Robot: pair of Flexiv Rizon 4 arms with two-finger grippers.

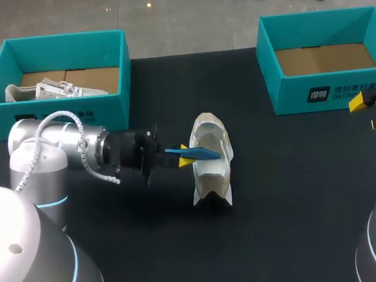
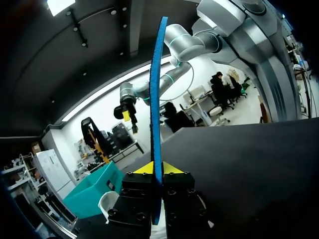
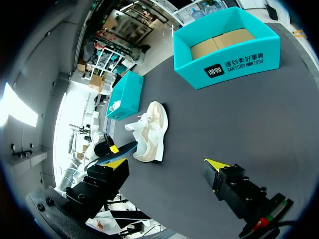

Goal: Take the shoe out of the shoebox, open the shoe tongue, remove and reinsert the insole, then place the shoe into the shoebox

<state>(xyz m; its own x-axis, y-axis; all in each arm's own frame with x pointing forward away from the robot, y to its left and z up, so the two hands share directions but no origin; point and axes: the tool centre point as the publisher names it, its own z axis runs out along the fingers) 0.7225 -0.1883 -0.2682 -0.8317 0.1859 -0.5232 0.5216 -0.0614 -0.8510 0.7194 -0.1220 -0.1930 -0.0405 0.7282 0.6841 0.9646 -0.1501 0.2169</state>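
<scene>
The blue insole (image 1: 205, 154) was out of the shoe, pinched at one end between the closed yellow tips of the left end effector (image 2: 158, 168). Its free end reached over the opening of the sneaker (image 1: 212, 162). In the left wrist view it stood edge-on as a thin strip with a slight curve. I judged it light and bendy, likely to buckle if pushed from the far end, so it should be fed in toe end first.

The sneaker, cream and white, lay on the black surface (image 1: 295, 191) about midway between the two boxes and well apart from both. It looked light, with a soft upper that would give under pressure and a firmer sole and heel. The heel or the collar rim seemed the safest place to hold it. Unsteadied, it could slide on the surface while the insole went in.

The right end effector (image 1: 373, 112) hung near the right box with its fingers spread wide, holding nothing.

The left teal shoebox (image 1: 108, 101) held a second white sneaker (image 1: 55, 91) on a cardboard liner. The right teal shoebox (image 1: 326, 89) showed only its cardboard floor (image 1: 324, 59).
</scene>
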